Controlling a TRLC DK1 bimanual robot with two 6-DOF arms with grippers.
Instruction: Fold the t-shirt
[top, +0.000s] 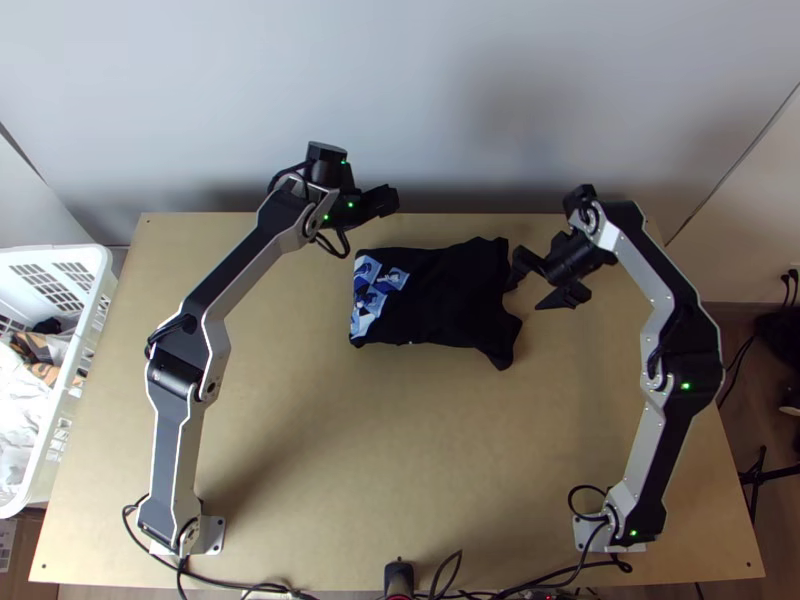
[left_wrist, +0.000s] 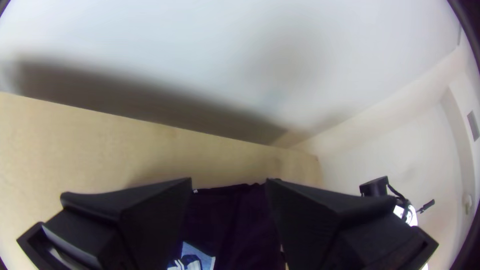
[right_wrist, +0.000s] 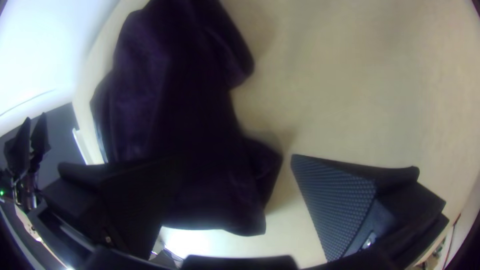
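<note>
Near the middle of the table's (top: 300, 450) far edge, top view, there's a black t-shirt (top: 440, 300), blue print (top: 375, 290) toward the left edge, the other end kinda ragged. Left gripper (top: 378, 203) is up by the far edge near the print end, right gripper (top: 528, 284) beside the ragged end.

Left wrist view: that one's spread, nothing pinched, shirt lying past it.

Right wrist view: also spread wide, nothing pinched, crumpled cloth beside it. IMO it's partway folded and they're lining up the next fold, so next they'd need to get low and pinch an edge each.
</note>
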